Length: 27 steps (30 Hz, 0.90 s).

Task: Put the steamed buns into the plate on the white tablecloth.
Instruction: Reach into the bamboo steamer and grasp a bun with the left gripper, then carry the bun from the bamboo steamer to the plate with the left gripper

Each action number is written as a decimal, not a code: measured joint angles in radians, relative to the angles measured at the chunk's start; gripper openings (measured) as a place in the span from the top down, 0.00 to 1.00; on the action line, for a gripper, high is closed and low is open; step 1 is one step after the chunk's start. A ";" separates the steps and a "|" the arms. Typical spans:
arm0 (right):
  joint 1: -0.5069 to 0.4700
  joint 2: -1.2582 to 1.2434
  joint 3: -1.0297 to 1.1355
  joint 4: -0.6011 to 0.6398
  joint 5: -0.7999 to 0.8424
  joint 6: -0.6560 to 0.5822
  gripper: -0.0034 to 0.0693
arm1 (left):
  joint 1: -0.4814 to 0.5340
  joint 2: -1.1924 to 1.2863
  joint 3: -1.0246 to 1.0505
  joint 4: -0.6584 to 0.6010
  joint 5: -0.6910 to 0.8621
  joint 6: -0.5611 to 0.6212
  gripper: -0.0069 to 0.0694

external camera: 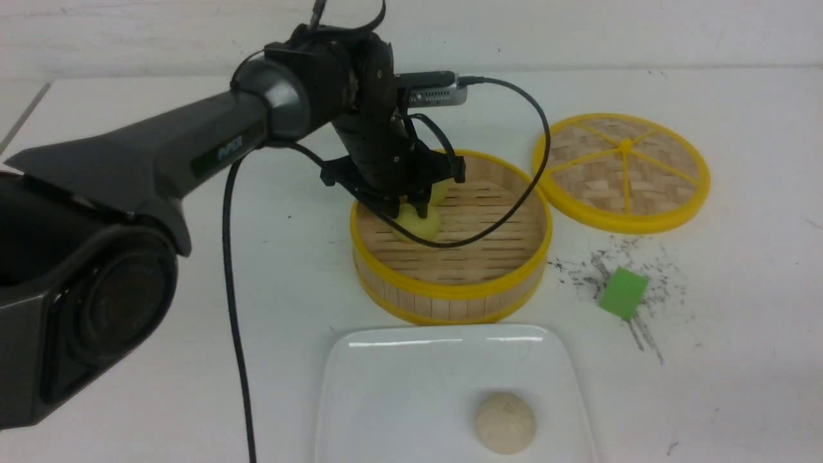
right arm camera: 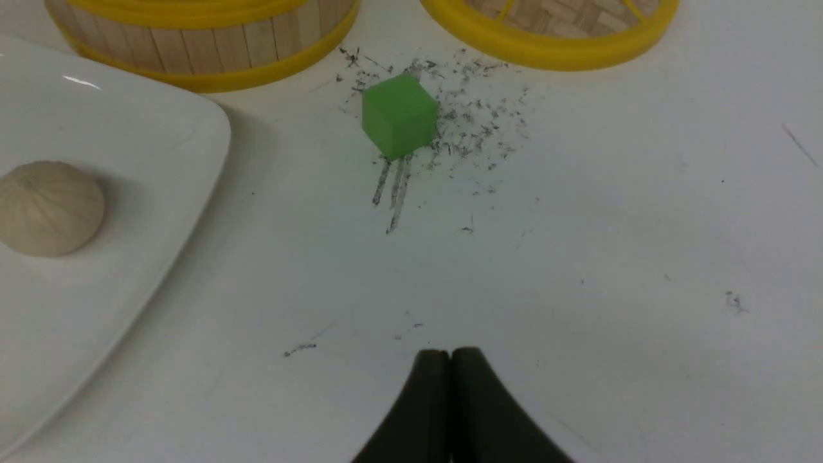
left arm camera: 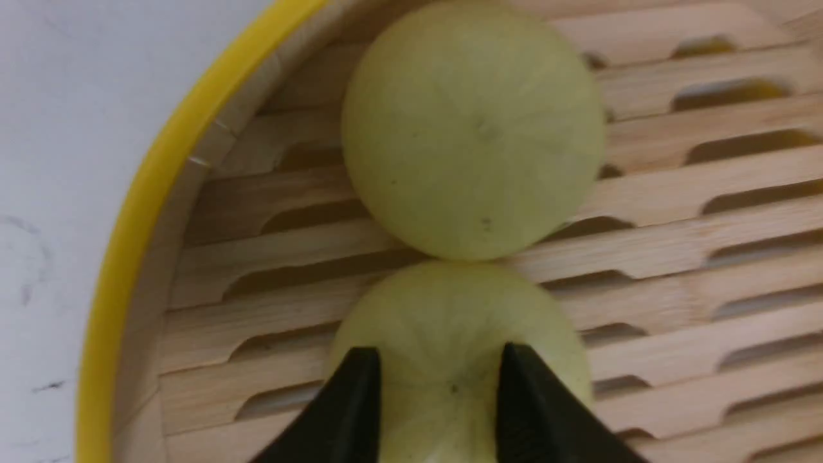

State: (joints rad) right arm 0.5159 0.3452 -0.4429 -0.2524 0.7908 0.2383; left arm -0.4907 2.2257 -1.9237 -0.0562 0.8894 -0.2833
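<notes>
One beige-white bun (external camera: 505,423) sits on the white plate (external camera: 386,386), toward its right side, while two pale yellow buns remain to be dealt with in the round bamboo steamer (external camera: 450,301). That makes three buns in all, with one plate, one steamer, one woven lid (external camera: 625,164) and one green block (external camera: 624,293). The two yellow buns lie near the steamer's left wall, the nearer yellow bun (external camera: 421,222) beside the farther yellow bun (external camera: 439,191). The left hand (left arm camera: 440,405) reaches down over one of them, its fingertips apart with the bun's yellow dome between and below them; whether they press on it yet I cannot tell. It comes from above, presumably because the steamer's rim would hinder a sideways approach. The right hand (right arm camera: 450,360) has its fingertips together with nothing between them, over the white tablecloth (right arm camera: 514,289), likely because one arm is enough for such small things. The plate lies just on the near side of the steamer, which should keep each carry short. The lid rests off to the steamer's right, leaving its top open for reaching in. The green block, on the scribbled patch right of the steamer, seems to have no part in this. About a third of the job looks done; the next move is probably a gentle squeeze and lift, since soft buns could dent or slip.
</notes>
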 joint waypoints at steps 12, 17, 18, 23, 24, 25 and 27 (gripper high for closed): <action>0.000 0.000 0.000 0.000 0.006 0.011 0.93 | 0.000 0.014 -0.223 -0.027 0.263 0.046 0.88; 0.000 0.000 0.000 0.000 0.008 0.011 0.93 | 0.000 -0.039 -0.438 -0.014 0.348 0.050 0.88; 0.000 0.000 0.000 0.000 0.008 0.011 0.93 | 0.000 -0.064 -0.473 -0.007 0.348 0.050 0.88; 0.000 0.000 0.000 -0.001 0.007 0.011 0.92 | -0.005 -0.214 -0.483 -0.035 0.349 0.053 0.88; 0.000 0.000 0.000 -0.001 0.007 0.011 0.92 | -0.008 -0.250 -0.448 -0.043 0.349 0.056 0.88; 0.000 -0.001 0.000 -0.001 0.007 0.011 0.91 | -0.016 -0.287 -0.402 -0.045 0.349 0.060 0.88; 0.000 -0.002 0.000 -0.001 0.007 0.011 0.91 | -0.029 -0.346 -0.304 -0.044 0.349 0.067 0.88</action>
State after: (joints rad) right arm 0.5159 0.3432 -0.4429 -0.2538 0.7979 0.2489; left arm -0.5193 1.8796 -2.2275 -0.1004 1.2381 -0.2166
